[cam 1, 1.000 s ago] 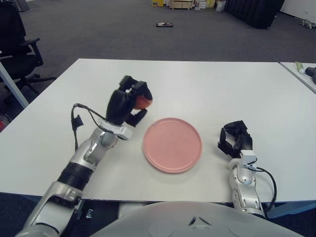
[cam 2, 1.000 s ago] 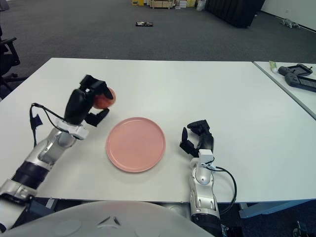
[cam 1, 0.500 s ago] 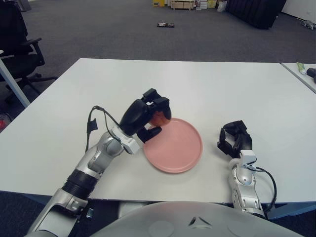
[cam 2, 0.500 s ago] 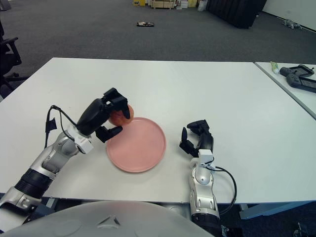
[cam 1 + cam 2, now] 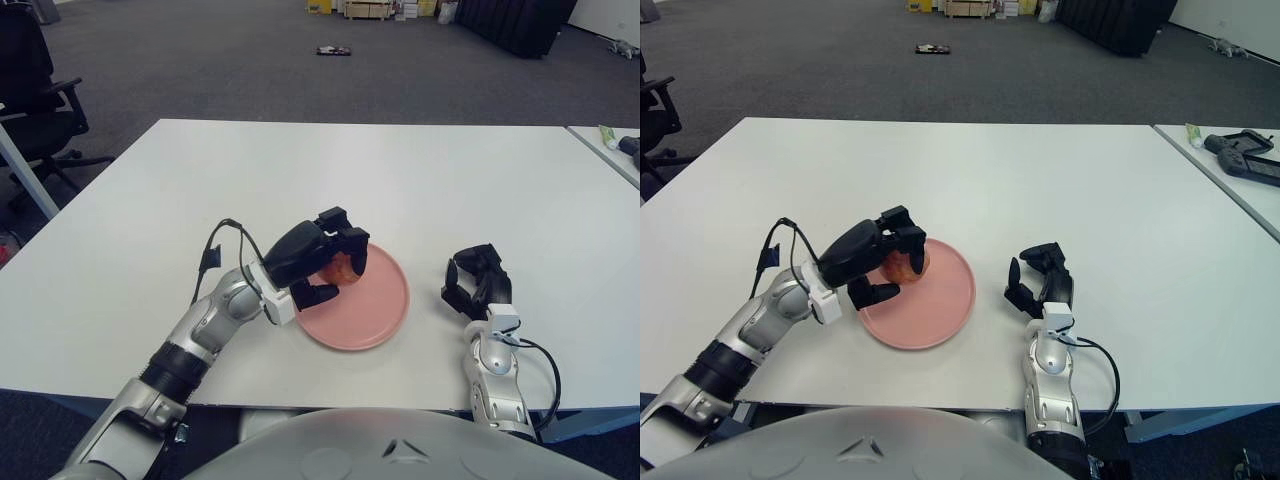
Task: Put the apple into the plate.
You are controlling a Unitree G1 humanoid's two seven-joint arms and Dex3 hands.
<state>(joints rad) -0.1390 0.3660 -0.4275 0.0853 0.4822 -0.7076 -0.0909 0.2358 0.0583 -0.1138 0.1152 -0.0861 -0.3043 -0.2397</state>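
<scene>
With my left hand [image 5: 318, 262] reaching in from lower left, I see its fingers wrapped around the apple [image 5: 339, 267], which sits over the left part of the pink plate [image 5: 375, 300] near frame centre. Can't tell if the apple touches the plate surface yet. Plate lies flat on the white table [image 5: 400, 170]. Right hand [image 5: 477, 283] shows just right of the plate, lower right of frame, fingers curled, gripping nothing. Office chair [image 5: 35, 90] in the upper left corner, off the table.
</scene>
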